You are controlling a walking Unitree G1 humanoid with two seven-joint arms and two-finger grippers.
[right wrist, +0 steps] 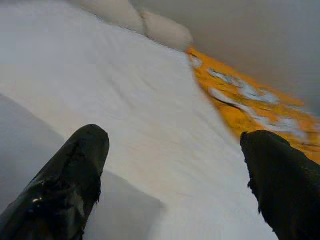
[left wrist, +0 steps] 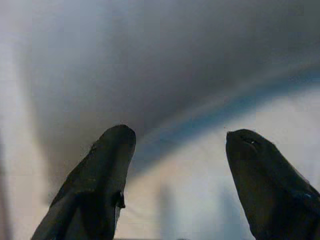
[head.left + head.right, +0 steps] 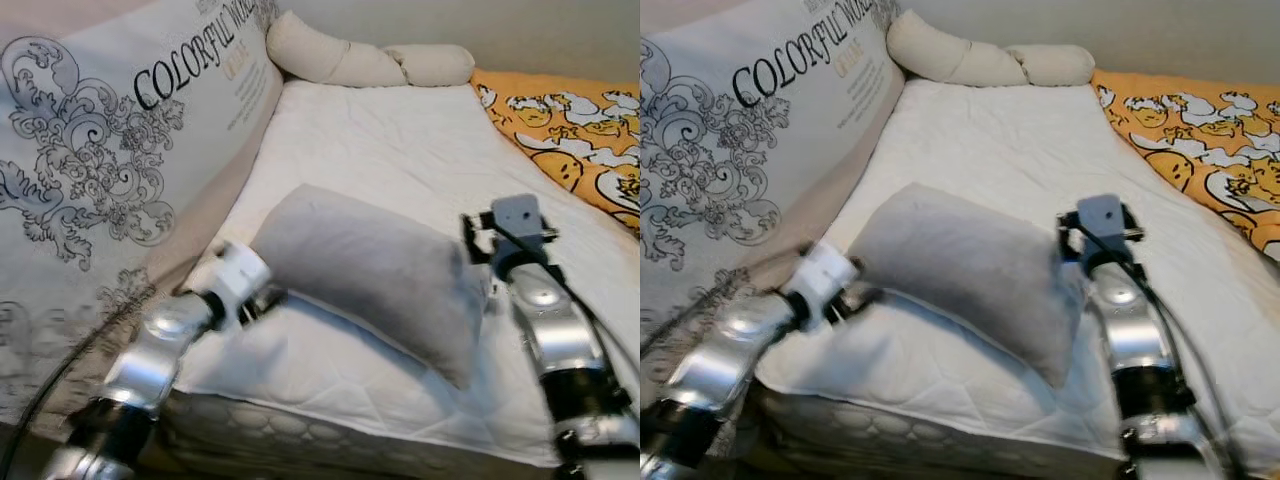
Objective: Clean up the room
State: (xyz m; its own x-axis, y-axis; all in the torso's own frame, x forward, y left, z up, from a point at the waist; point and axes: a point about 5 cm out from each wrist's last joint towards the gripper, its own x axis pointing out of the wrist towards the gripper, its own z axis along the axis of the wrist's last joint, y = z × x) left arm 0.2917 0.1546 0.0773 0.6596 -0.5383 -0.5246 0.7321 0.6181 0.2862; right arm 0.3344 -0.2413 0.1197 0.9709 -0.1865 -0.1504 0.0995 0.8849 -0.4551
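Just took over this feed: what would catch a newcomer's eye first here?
A grey pillow lies on the white mattress, flanked by the left gripper and the right gripper, both open. An orange patterned blanket lies along the mattress's right side, and a large printed cushion leans on its left.

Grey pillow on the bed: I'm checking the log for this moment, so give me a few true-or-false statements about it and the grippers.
1. The grey pillow lies on the white mattress. True.
2. The left gripper is shut. False: its fingers are spread apart, next to the pillow.
3. The right gripper is open. True.
4. The orange blanket covers the pillow. False: it lies apart, at the mattress's right edge.
5. Two cream cushions lie at the far end. True.
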